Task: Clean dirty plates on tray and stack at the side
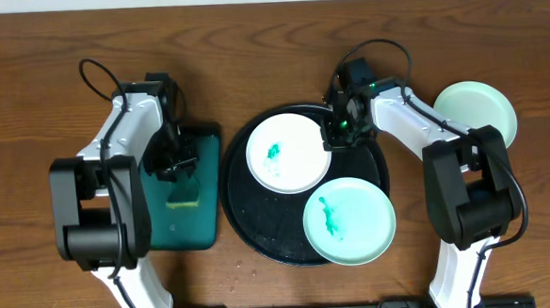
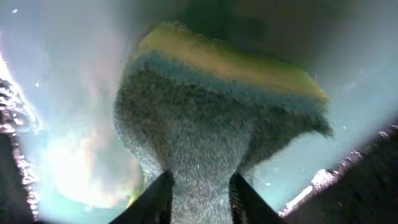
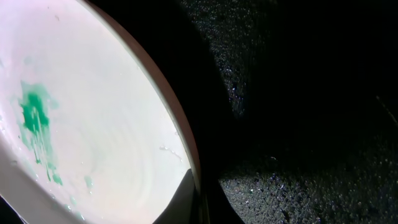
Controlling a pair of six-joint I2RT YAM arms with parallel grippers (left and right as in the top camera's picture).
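Observation:
The black round tray (image 1: 260,232) holds a white plate (image 1: 287,153) and a mint-green plate (image 1: 349,221), each with a green smear. A second mint-green plate (image 1: 477,112) lies on the table at the right, with no smear showing. My right gripper (image 1: 334,137) is shut on the white plate's right rim. In the right wrist view the rim of the plate (image 3: 93,124) sits between the fingers (image 3: 198,194), over the tray (image 3: 311,155). My left gripper (image 1: 177,173) is shut on a yellow and grey sponge (image 2: 211,118), fingers (image 2: 199,183) pinching it.
A dark teal rectangular tray (image 1: 199,229) lies left of the black tray, under the sponge (image 1: 183,195) and the left gripper. Its pale wet floor (image 2: 62,124) shows behind the sponge in the left wrist view. The wooden table surrounds both trays.

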